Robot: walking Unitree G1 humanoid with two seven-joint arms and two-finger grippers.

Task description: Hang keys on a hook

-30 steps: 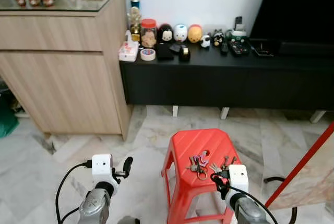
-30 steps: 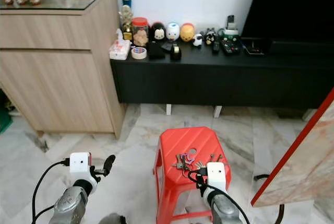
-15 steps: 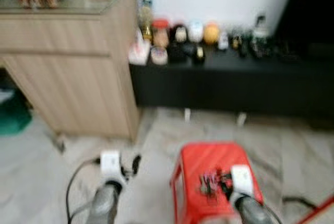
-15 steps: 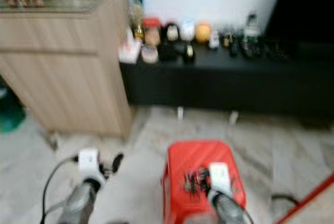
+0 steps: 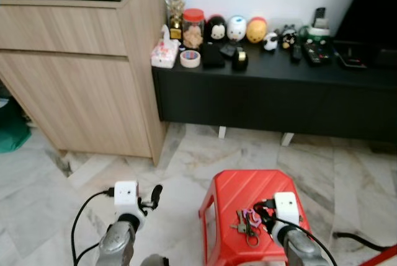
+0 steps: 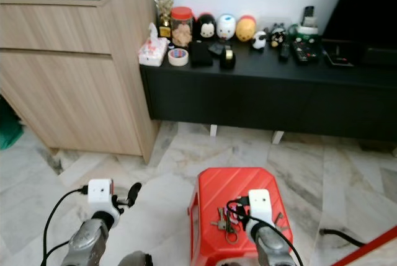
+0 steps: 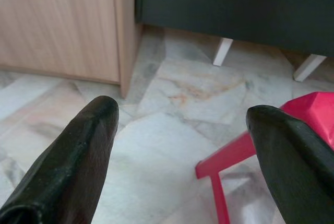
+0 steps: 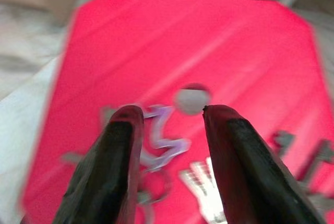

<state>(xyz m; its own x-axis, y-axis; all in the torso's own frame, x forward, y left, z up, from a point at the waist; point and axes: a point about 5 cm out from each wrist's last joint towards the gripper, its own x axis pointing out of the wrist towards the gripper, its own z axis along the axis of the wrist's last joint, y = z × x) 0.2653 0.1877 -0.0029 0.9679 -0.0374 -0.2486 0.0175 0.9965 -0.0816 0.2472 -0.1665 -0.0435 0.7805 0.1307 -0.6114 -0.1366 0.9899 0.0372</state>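
A bunch of keys (image 5: 247,222) with a purple charm (image 8: 164,141) lies on top of a red plastic stool (image 5: 239,188). My right gripper (image 5: 263,210) hovers low over the stool, just right of the keys. It is open: in the right wrist view its two black fingers (image 8: 124,151) stand apart above the keys and hold nothing. My left gripper (image 5: 154,195) hangs over the marble floor left of the stool. It is open and empty, with its fingers (image 7: 86,145) spread wide.
A low black cabinet (image 5: 279,92) with figurines, a tape roll (image 5: 190,59) and remotes runs along the wall ahead. A tall wooden sideboard (image 5: 74,74) stands at the left. A black cable (image 5: 360,238) and a red-edged board (image 5: 383,258) lie at the lower right.
The camera has shifted, so the whole scene sits further right and the stool lower. My right gripper has come forward over the stool top, closer to the keys. The left arm has moved too.
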